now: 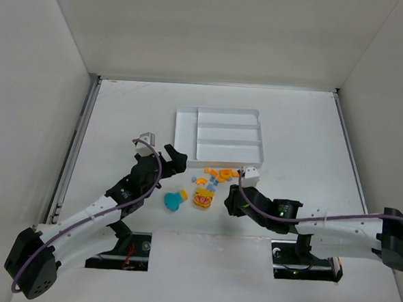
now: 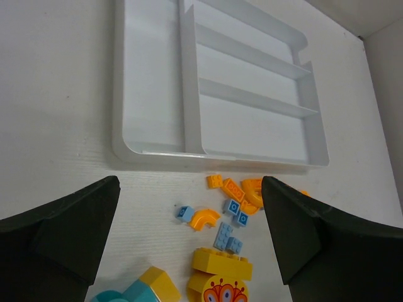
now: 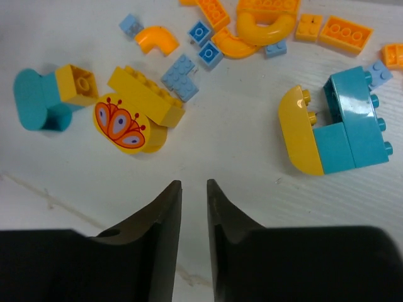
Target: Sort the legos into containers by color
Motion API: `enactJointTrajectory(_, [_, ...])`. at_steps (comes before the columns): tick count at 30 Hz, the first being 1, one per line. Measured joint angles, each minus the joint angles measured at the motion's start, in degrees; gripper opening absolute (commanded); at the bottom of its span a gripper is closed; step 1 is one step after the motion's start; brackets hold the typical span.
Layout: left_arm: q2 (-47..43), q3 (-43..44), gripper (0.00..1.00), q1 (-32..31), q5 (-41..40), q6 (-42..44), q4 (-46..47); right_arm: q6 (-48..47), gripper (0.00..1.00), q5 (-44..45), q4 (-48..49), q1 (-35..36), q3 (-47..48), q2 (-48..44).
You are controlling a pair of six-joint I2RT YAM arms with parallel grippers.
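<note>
While hovering beside the legos [image 1: 210, 184] scattered on the worktop [image 1: 305, 130] near the white tray [image 1: 186, 133]: left gripper [image 2: 189, 185] spread wide, right gripper [image 3: 194, 185] pinched almost closed (both empty).

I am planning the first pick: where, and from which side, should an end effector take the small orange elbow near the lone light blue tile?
Probably from above, pinching the orange elbow at its bend: one finger on the outer curve, one in the inner hollow. It lies flat, with bare table around its bend; the light blue tile sits right by one end.
</note>
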Motion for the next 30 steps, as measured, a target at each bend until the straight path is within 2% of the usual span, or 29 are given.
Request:
enactJointTrajectory(1, [0.07,0.04,0.5,-0.02,0.39,-0.46,0.04,-0.2,0.69,0.04,0.17,0.33,0.44,1.16])
enactJointTrajectory(2, [0.22,0.11,0.34,-0.02,1.22,-0.11,-0.04,0.39,0.73,0.2,0.44,0.76,0.79,2.08])
enactJointTrajectory(3, [0.61,0.28,0.25,-0.09,2.36,0.2,-0.17,0.04,0.78,0.92,0.96,1.73,1.25,3.48])
enactJointTrajectory(4, [1.29,0.44,0.18,-0.07,4.33,0.96,-0.24,0.09,0.82,1.27,1.75,2.78,1.55,4.81])
enactJointTrajectory(6, [1.42,0.17,0.15,0.09,7.23,1.25,-0.02,0.35,0.88,1.84,3.65,4.74,1.66,7.45])
enactJointTrajectory(11, [-0.81,-0.74,0.19,2.03,9.7,1.2,0.17,0.59,0.9,2.32,7.93,5.62,4.61,16.28])
enactJointTrajectory(20, [-5.03,-0.76,0.44,2.64,8.33,0.76,-4.59,2.4,0.93,5.18,10.38,7.23,14.6,30.93])
enactJointTrajectory(22, [-5.18,-0.76,0.54,2.56,7.72,0.63,-4.74,4.2,0.93,6.84,8.41,7.61,16.65,33.42])
enactJointTrajectory(24, [-5.14,-0.79,0.57,2.32,7.13,0.17,-5.14,5.73,0.93,8.22,6.82,7.87,18.45,35.56])
enactJointTrajectory(30, [-5.05,-0.79,0.58,1.88,5.75,-0.09,-5.7,9.84,0.93,12.31,3.19,7.98,20.04,38.29])
